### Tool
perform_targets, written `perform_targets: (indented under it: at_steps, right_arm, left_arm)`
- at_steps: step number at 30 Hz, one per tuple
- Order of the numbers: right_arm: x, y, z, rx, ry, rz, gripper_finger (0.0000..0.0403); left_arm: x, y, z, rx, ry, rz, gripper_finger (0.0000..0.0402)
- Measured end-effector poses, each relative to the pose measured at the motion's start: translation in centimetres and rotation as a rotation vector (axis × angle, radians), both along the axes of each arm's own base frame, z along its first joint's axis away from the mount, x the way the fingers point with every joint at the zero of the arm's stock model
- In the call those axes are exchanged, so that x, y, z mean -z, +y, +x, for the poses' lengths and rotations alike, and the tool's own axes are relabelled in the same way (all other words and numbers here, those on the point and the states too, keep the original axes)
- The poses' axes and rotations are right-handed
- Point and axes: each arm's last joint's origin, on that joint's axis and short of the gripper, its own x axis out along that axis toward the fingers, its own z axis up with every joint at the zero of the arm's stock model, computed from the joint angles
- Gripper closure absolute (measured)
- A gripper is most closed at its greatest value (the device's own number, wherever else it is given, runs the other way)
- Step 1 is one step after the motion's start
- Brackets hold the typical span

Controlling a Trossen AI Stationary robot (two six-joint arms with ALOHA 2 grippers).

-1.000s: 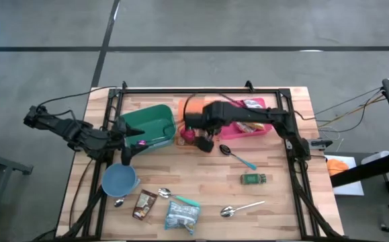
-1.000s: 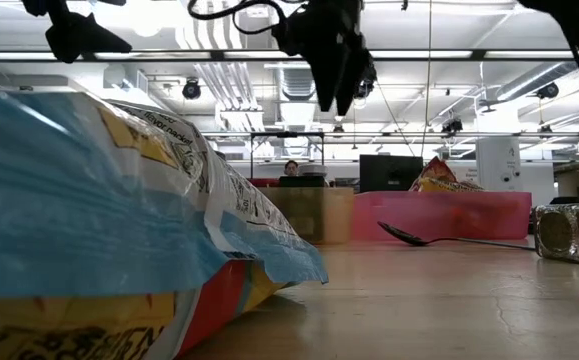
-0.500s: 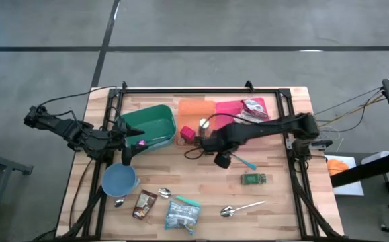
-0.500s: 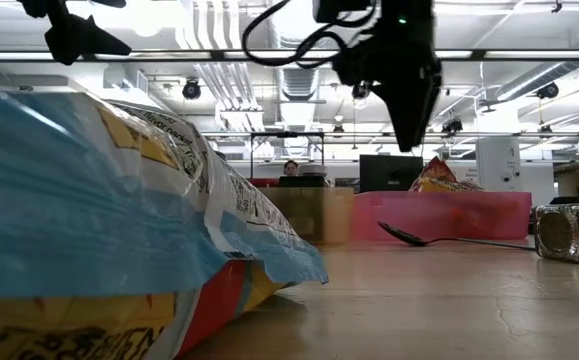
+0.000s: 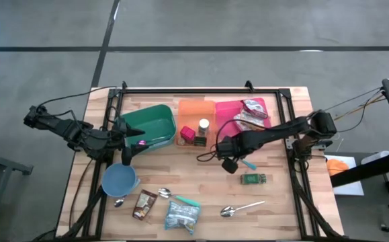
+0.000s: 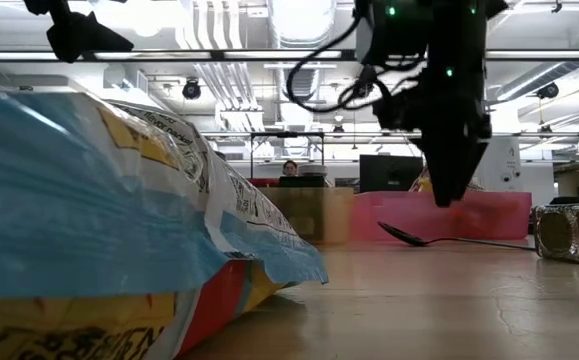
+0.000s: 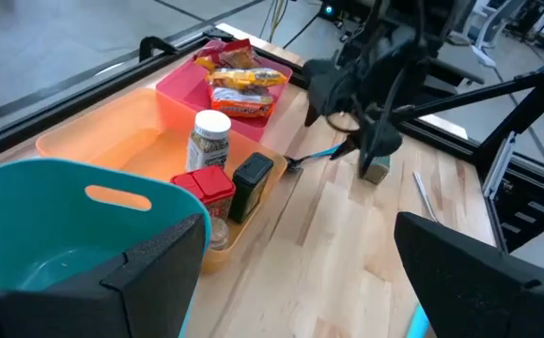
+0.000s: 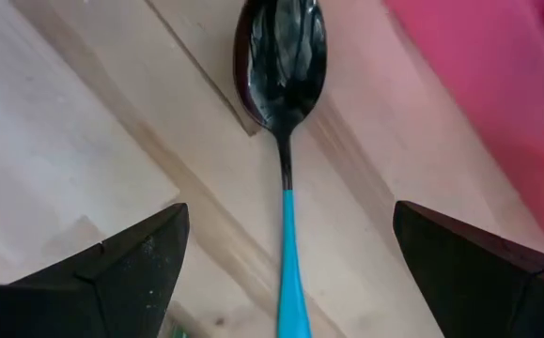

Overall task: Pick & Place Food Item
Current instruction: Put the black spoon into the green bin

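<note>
Both jaws open, right gripper over half-hidden blue-handled spoon.

Blue-handled spoon flat on wood, bowl (dark, shiny) near pink tray.

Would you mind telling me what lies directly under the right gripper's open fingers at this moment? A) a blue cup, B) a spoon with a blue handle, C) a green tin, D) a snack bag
B: the right wrist view shows the spoon with a blue handle lying on the wood between the open fingers, and the high view places the right gripper over it.
</note>
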Motion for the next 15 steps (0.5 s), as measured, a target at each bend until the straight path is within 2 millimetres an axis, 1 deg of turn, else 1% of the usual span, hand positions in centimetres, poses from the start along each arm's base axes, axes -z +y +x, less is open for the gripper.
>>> perform_targets:
  at_steps: [6,9,12,15]
  right_arm:
    - [1.8,-0.1,-0.4,0.007,-0.026,0.000,0.0033]
    - [2.3,-0.1,-0.4,0.013,-0.044,-0.006,0.0042]
    - [3.0,-0.2,-0.8,0.022,-0.040,-0.023,0.0070]
    - [3.4,-0.2,-0.9,0.024,-0.049,-0.023,0.0107]
  left_arm:
    - [0.0,0.0,0.0,-0.005,0.000,0.007,0.0055]
    - [0.0,0.0,0.0,-0.005,0.000,0.008,0.0055]
    - [0.0,0.0,0.0,-0.005,0.001,0.010,0.0055]
    - [0.0,0.1,0.0,-0.010,0.000,0.017,0.0055]
